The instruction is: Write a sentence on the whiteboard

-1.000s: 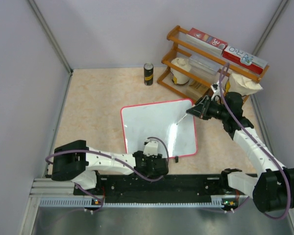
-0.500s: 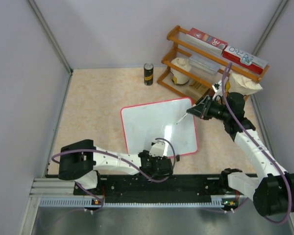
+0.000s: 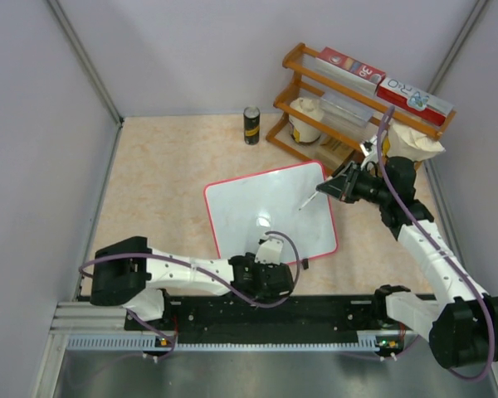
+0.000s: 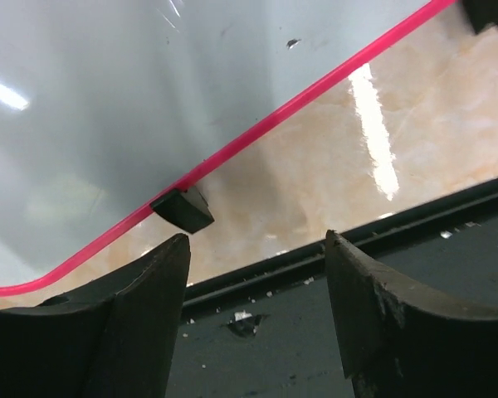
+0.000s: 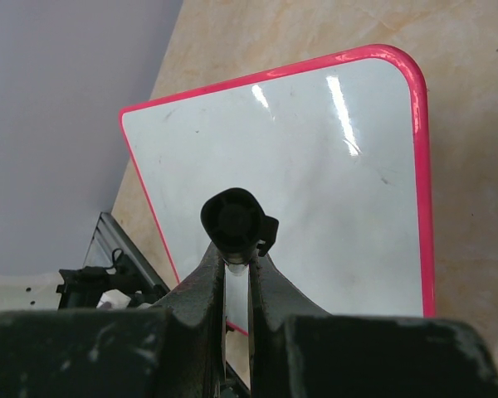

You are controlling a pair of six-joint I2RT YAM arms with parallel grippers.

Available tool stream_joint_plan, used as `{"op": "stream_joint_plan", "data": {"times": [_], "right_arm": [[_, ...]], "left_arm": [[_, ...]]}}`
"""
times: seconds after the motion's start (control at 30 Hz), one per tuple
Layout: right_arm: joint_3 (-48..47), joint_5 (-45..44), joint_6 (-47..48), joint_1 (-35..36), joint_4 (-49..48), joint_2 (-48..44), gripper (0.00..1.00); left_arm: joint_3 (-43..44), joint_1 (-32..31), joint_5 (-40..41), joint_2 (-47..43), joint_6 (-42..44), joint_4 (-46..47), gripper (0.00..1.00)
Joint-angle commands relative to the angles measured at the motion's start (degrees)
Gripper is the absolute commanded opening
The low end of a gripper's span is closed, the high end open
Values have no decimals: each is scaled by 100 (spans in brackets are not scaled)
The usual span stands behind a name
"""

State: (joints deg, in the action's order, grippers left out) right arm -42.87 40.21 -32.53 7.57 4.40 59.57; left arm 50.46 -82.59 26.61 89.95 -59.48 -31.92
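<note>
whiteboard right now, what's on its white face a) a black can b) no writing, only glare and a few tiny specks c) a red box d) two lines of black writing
b: the whiteboard shows a bare glossy face in the top and right wrist views, with no lettering, and the right hand is shut on the marker.

I see the whiteboard (image 3: 249,207) lying flat on the counter (image 3: 158,182), turned a little askew. Its glossy white face catches glare inside a thin red-pink rim with rounded corners. A small black clip (image 4: 183,209) sits on its near edge.
</note>
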Motion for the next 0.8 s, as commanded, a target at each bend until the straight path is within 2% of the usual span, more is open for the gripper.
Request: {"op": "stream_joint_plan", "data": {"times": [0.0, 0.2, 0.33, 0.63, 0.67, 0.77], "right_arm": [[-362, 58, 63, -37, -27, -235, 0], [-432, 75, 72, -37, -36, -341, 0], [-503, 31, 124, -37, 34, -437, 0], [-626, -171, 318, -37, 377, -604, 0], [-635, -171, 344, -37, 403, -631, 0], [-652, -232, 379, -37, 482, -640, 0]], "left_arm": [[-36, -38, -50, -838, 182, -112, 70], [-97, -38, -603, -1691, 1052, 221, 71], [25, 84, -753, -2034, 1649, 484, 77], [482, 2157, -2457, -2465, 3021, 1547, 80], [561, 2559, -2633, -2474, 3161, 1549, 80], [947, 3186, -3169, -2491, 3529, 1487, 80]]}}
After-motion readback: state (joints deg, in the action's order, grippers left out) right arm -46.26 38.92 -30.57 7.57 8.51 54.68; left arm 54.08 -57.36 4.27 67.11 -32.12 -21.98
